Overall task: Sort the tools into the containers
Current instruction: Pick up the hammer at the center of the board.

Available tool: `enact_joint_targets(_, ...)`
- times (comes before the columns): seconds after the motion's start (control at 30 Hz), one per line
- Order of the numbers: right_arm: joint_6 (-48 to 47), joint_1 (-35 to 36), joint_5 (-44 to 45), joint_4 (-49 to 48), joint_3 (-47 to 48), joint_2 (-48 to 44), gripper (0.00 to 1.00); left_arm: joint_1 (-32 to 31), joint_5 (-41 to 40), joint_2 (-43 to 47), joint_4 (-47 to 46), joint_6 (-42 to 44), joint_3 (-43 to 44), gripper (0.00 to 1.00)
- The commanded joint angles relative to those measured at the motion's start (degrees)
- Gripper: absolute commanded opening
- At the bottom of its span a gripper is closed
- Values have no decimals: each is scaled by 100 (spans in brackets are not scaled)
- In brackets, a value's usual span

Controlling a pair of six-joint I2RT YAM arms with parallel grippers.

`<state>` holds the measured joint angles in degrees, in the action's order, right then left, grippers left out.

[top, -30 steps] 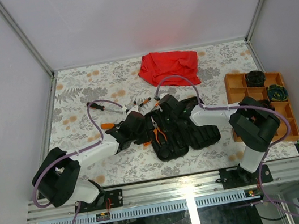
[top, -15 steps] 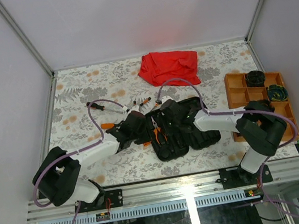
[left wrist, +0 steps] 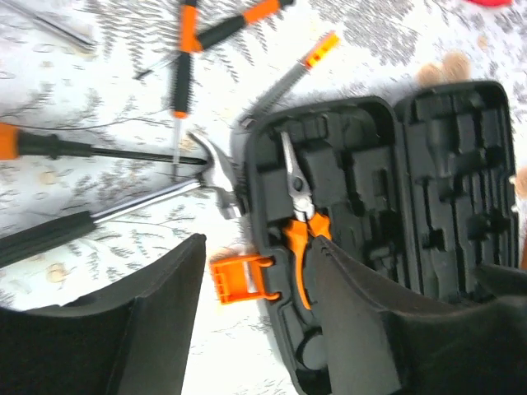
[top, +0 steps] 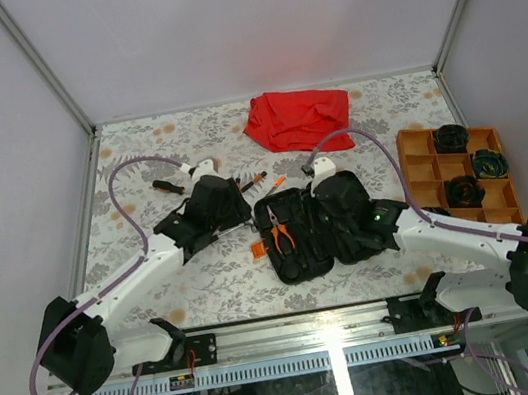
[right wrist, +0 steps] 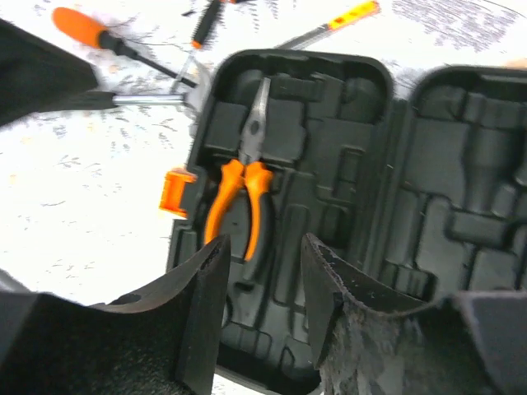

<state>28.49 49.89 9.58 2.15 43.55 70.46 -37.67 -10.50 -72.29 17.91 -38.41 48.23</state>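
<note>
Pliers with orange handles [top: 278, 233] alone sit in the open black hard case [top: 336, 236] by the floral table's [top: 134, 148] near edge, while the steel-headed hammer [left wrist: 216, 169] and orange-and-black screwdrivers [left wrist: 183, 49] lie unsorted beside it, with the left gripper [left wrist: 257, 247] and right gripper [right wrist: 265, 243] both parted and empty.

Containers: two, namely one black case [left wrist: 445, 181], lying open, and one orange tray [top: 416, 147]. Tools counted: one pair of pliers [left wrist: 298, 206], one hammer [left wrist: 216, 177], one long screwdriver [left wrist: 58, 146], two short screwdrivers [left wrist: 183, 49] and one thin orange-tipped blade [left wrist: 284, 81]. One silver shaft [left wrist: 62, 29] at the far left is too blurred to classify. Dark round items [top: 452, 135] in the tray: four. Red cloth [top: 297, 119]: one.
</note>
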Motion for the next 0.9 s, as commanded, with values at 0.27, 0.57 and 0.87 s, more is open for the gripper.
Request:
enact_joint_targets(0.27, 534, 22, 1879, 234, -1098, -1406, 58, 250, -1485, 733, 963, 159, 289, 61)
enact_joint_targets(0.57, 402, 21, 1816, 346, -1296, -1682, 60, 1078, -550, 297, 1075, 949, 356, 60)
enact_joint_targets(0.87, 163, 19, 1319, 166, -1468, -1576, 62, 1246, -451, 351, 684, 1373, -21, 64)
